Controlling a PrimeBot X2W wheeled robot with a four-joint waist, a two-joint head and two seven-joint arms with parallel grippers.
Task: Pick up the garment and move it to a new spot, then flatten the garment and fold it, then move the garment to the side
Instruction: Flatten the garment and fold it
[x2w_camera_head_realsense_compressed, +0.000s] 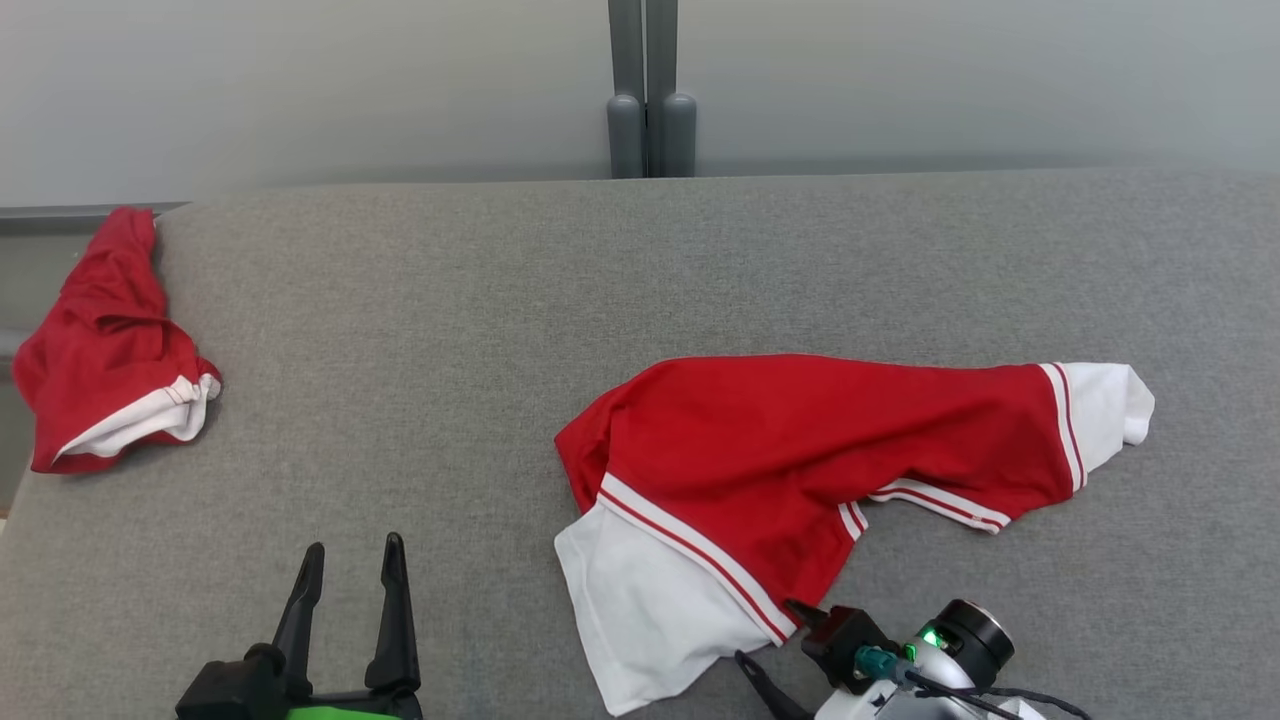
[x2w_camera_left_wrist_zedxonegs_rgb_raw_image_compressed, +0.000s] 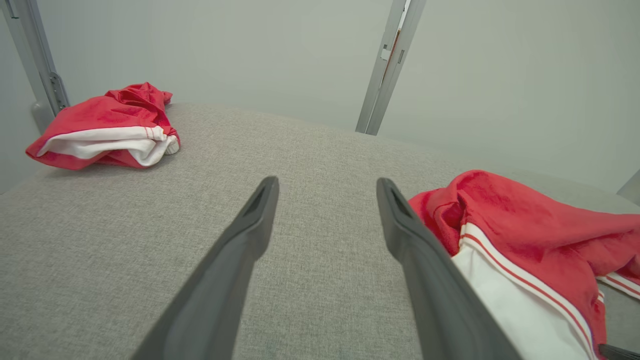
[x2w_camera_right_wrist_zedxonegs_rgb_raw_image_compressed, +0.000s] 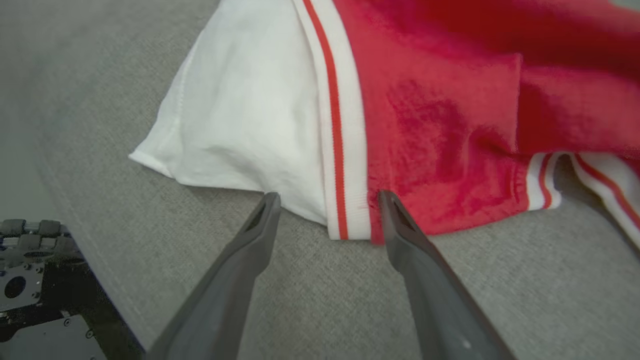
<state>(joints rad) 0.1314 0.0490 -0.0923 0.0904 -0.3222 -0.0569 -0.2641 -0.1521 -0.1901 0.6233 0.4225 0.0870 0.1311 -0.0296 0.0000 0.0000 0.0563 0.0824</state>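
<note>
Setting: looks like a robot test booth in a lab. Evidence: grey fabric-covered work table (x2w_camera_head_realsense_compressed: 420, 300); plain pale partition panels (x2w_camera_head_realsense_compressed: 300, 80) behind it; paired grey metal frame posts (x2w_camera_head_realsense_compressed: 650, 110) at 12 o'clock.

We record the garment (x2w_camera_head_realsense_compressed: 800, 440) as red with white end panels, each bordered by a white band carrying a thin red stripe. The second garment (x2w_camera_head_realsense_compressed: 100, 340) shows the same red with a white edge; the surface (x2w_camera_head_realsense_compressed: 400, 300) is mid grey with a fine weave, the wall (x2w_camera_head_realsense_compressed: 300, 90) pale grey. The left gripper (x2w_camera_head_realsense_compressed: 354, 545) and right gripper (x2w_camera_right_wrist_zedxonegs_rgb_raw_image_compressed: 328, 195) are dark grey, the left with a bright green base.
</note>
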